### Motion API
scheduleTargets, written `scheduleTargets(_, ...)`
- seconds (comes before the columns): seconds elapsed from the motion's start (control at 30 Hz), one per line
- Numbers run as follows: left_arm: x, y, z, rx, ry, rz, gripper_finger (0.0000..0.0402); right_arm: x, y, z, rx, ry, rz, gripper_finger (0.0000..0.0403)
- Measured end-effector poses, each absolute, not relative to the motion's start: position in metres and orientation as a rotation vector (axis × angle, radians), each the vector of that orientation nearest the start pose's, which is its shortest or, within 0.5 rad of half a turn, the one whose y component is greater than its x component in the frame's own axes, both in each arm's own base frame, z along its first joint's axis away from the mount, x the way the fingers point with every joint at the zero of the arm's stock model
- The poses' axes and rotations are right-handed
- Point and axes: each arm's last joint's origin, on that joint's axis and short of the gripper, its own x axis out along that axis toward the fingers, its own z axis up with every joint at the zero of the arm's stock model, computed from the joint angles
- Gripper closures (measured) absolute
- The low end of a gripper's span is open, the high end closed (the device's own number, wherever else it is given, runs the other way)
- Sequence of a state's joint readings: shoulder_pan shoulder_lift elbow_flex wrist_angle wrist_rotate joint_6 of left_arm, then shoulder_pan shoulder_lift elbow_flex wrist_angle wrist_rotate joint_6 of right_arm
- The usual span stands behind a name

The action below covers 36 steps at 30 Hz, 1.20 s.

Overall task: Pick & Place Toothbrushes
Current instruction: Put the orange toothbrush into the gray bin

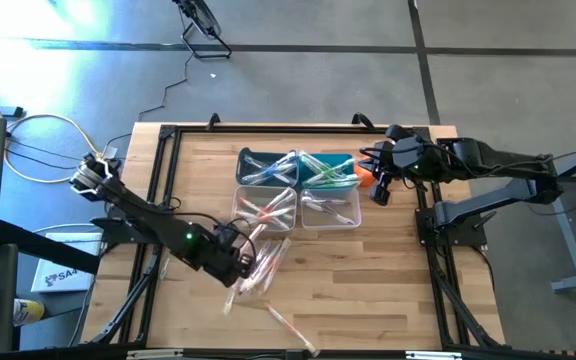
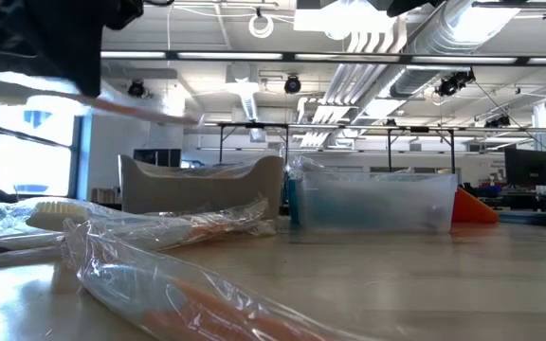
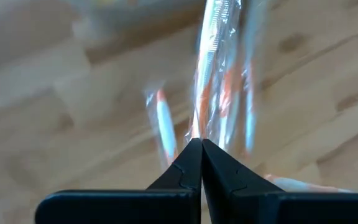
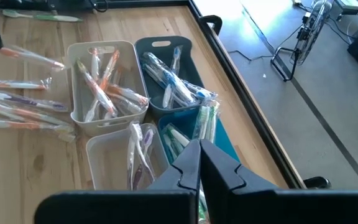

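Partly sorted: many toothbrushes already in the bins, loose ones beside them, left gripper clamping one, right gripper shut, empty.

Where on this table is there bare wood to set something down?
Bare wood lies along the table's right front, right of the loose toothbrushes, and along the left edge behind the left gripper. It is crowded around the four bins and the right gripper.

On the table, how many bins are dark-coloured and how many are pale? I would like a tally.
Dark bins: 2
Pale bins: 2
Total: 4
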State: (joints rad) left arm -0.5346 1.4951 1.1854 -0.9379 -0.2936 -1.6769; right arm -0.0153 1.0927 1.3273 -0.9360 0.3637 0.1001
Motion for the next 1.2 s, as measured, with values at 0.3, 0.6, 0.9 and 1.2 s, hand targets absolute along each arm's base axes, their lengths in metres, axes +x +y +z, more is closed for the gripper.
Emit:
scheduleTargets(0.3, 0.25, -0.099, 0.278, -0.757, 0.764, 0.77, 0.0401, 0.196, -0.014, 0.393, -0.067, 0.665, -0.387, 0.04)
scheduleTargets(0.6, 0.274, -0.026, 0.279, -0.662, 0.831, 0.785, 0.0401, 0.198, -0.014, 0.395, -0.12, 0.653, -0.369, 0.04)
scheduleTargets(0.9, 0.28, 0.013, 0.277, -0.555, 0.903, 0.717, 0.0401, 0.196, -0.014, 0.394, -0.118, 0.674, -0.369, 0.04)
scheduleTargets(1.2, 0.291, 0.012, 0.253, -0.502, 0.884, 0.662, 0.0401, 0.196, -0.014, 0.393, -0.115, 0.675, -0.371, 0.04)
